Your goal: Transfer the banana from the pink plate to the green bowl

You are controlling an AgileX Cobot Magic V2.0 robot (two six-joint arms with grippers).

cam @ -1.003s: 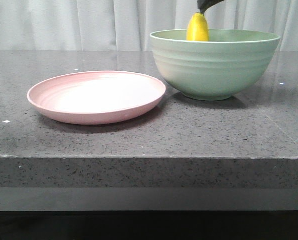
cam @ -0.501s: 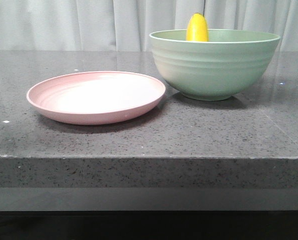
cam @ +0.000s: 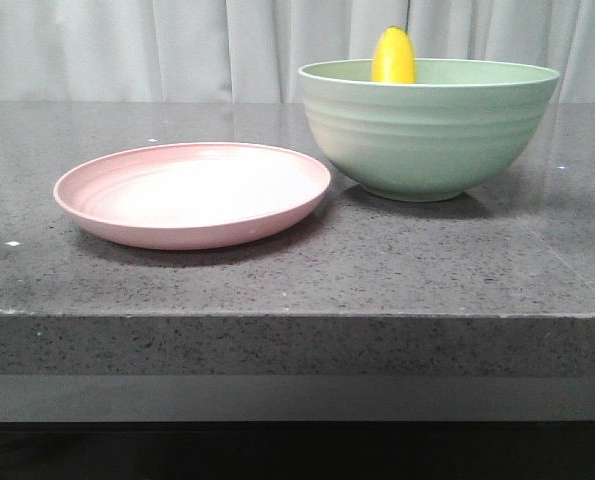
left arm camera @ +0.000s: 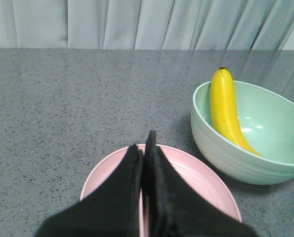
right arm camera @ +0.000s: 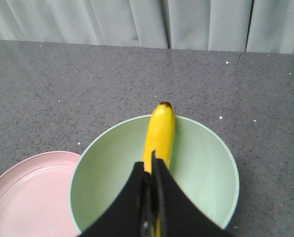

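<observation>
The banana [cam: 394,55] lies in the green bowl [cam: 427,130], leaning on the far wall with its tip above the rim. It also shows in the left wrist view [left arm camera: 226,108] and the right wrist view [right arm camera: 160,131]. The pink plate [cam: 192,195] is empty, left of the bowl and almost touching it. My left gripper [left arm camera: 143,141] is shut and empty above the pink plate [left arm camera: 206,182]. My right gripper [right arm camera: 147,160] is shut and empty, well above the green bowl [right arm camera: 201,163]. Neither gripper shows in the front view.
The dark speckled stone table [cam: 277,280] ends in a front edge close to the plate. A pale curtain [cam: 127,45] hangs behind the table.
Earlier my right gripper was at the banana's tip in the front view. It has since risen out of that view, and the banana stays leaning in the bowl.
</observation>
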